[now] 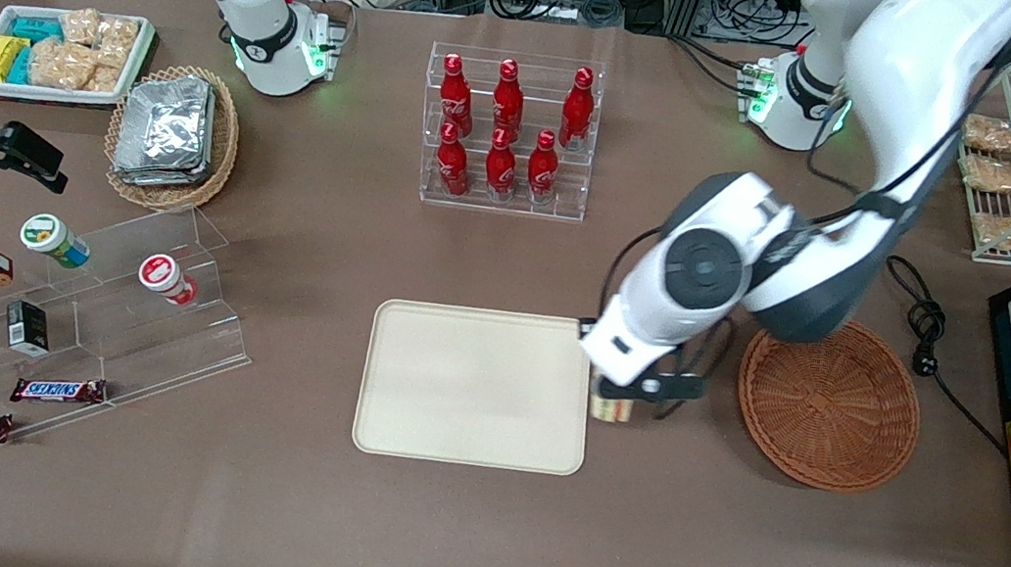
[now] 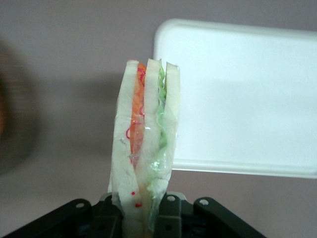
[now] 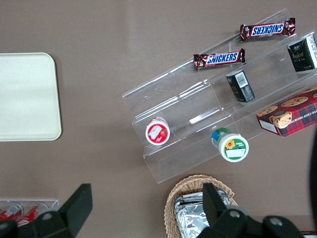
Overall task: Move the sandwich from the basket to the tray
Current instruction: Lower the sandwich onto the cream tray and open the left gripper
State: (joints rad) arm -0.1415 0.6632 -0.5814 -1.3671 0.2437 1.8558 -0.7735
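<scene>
Gripper (image 1: 622, 401) clamped on upright sandwich (image 2: 144, 148), arm bent low, between tray (image 1: 476, 386) and basket (image 1: 830, 405)

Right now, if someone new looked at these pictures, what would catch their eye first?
Probably the gripper shut on the sandwich, hanging between the cream tray and the brown basket, right at the tray's edge. Next, the red bottles in their clear rack, farther from the front camera than the tray.
</scene>
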